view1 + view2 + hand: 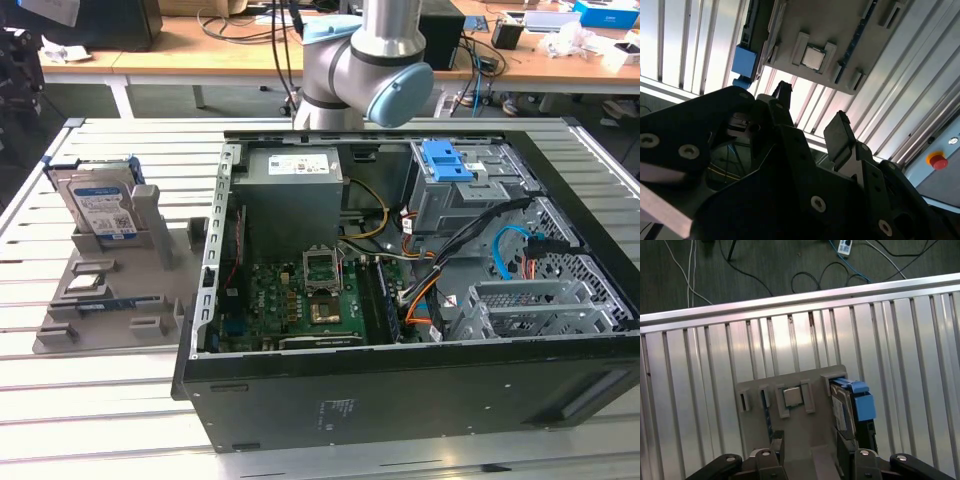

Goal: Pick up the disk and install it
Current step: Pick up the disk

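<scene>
The disk (100, 205), silver with a white-and-blue label and a blue carrier bracket, stands on edge in a slot of a grey holder (110, 305) on the slatted table, at the exterior view's left. The first wrist view looks down on the disk (847, 407) and its blue bracket. My gripper (810, 452) hovers above the holder, open, with nothing between its dark fingers (776, 449). One finger only appears close beside the disk's near end there, well clear of it. In the second wrist view the gripper (810, 117) is again open, with the disk's blue bracket (744, 61) beyond it.
The holder also carries a small square chip (792, 396) and a few empty slots. An open computer case (400, 260) takes up the middle of the table, with a grey power-supply box (295, 190), motherboard, cables and a drive bay with a blue latch (447, 160). The arm (370, 60) rises behind the case.
</scene>
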{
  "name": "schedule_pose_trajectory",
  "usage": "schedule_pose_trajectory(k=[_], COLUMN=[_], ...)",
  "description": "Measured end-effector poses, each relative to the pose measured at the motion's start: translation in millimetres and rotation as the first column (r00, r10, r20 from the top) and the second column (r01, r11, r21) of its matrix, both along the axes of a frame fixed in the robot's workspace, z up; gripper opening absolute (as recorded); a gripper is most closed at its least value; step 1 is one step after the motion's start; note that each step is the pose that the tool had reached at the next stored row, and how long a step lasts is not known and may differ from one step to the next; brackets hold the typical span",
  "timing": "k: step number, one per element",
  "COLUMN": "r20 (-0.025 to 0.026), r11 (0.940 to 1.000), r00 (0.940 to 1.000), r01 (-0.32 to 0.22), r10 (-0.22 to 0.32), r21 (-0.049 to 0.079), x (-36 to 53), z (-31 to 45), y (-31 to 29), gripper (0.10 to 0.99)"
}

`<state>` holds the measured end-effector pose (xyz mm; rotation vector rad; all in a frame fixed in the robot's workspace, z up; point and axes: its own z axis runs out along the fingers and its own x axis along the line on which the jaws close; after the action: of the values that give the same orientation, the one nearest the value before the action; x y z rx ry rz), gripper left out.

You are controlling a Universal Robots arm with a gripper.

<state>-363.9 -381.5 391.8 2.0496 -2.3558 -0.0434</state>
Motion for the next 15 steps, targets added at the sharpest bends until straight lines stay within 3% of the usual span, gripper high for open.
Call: schedule_pose_trajectory(k=[15], r20=[0.0], r11=[0.9999], r00=[1.0], r01=[0.0], r10=[0.0], r21=[-0.011], x=[9.1], z=[-3.7], y=[2.1], gripper=[0.541])
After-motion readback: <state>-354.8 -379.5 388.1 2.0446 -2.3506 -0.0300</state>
